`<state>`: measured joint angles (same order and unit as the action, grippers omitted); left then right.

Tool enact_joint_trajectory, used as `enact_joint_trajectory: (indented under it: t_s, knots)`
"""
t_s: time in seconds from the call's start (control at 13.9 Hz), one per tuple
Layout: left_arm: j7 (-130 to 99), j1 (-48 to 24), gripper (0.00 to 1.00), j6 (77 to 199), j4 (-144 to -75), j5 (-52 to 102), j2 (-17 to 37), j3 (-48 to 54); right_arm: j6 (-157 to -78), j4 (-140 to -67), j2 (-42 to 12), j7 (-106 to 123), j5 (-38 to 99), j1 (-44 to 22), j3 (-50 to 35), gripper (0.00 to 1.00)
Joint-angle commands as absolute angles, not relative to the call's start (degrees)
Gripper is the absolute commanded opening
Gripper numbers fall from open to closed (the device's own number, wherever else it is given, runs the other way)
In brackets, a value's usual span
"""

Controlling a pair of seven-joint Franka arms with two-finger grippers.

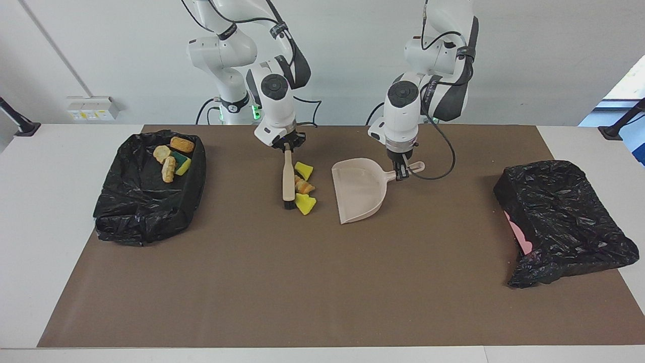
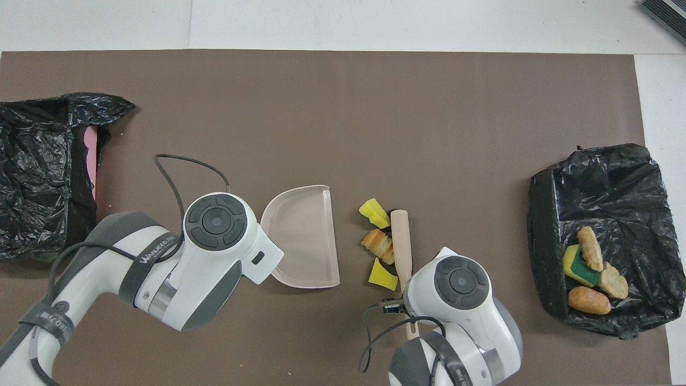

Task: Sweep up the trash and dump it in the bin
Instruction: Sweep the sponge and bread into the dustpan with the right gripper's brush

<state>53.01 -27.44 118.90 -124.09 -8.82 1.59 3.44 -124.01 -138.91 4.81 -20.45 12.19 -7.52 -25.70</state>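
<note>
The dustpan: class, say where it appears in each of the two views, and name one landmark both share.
Facing view: dustpan at centre, just right of the scraps.
Overhead view: dustpan at centre, just left of the scraps.
Shared landmark: the brush beside the scraps.

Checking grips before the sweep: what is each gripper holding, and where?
Right gripper: brush, top of handle. Left gripper: dustpan, by its handle.
</note>
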Motion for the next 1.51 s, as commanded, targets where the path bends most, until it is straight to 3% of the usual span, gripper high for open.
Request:
enact_joint_trajectory:
  t_s: [0.0,0.22,0.58,1.01,1.23,1.44]
  knots:
    - [53.88,-28.48,0.0,120.76,-126.65,-8.26,0.0,2.72,-124.63,-133.61,-0.6,-18.19,14.23,-9.75,-25.75,0.0]
    - [53.88,-28.21,0.0,121.55,-127.35,-8.26,-0.18,2.72,-123.76,-129.39,-3.07,-13.03,21.94,-11.78,-25.84,0.0]
    - [53.96,-28.13,0.0,121.9,-128.32,-8.26,-0.62,2.72,-123.41,-125.34,-2.82,-12.65,29.79,-15.03,-25.75,0.0]
    - [54.4,-27.77,0.0,122.08,-128.32,-8.26,-0.62,2.64,-103.03,-125.85,13.17,-16.86,24.99,-8.88,-24.96,0.0]
    - [58.35,-26.99,0.0,122.08,-128.32,-8.7,-0.44,2.55,-103.53,-134.79,16.0,-17.66,20.24,-9.31,-25.4,0.0]
    - [58.45,-26.63,0.0,122.34,-128.32,-8.7,-0.44,2.55,-113.09,-137.64,10.92,-20.46,17.67,-13.26,-25.66,0.0]
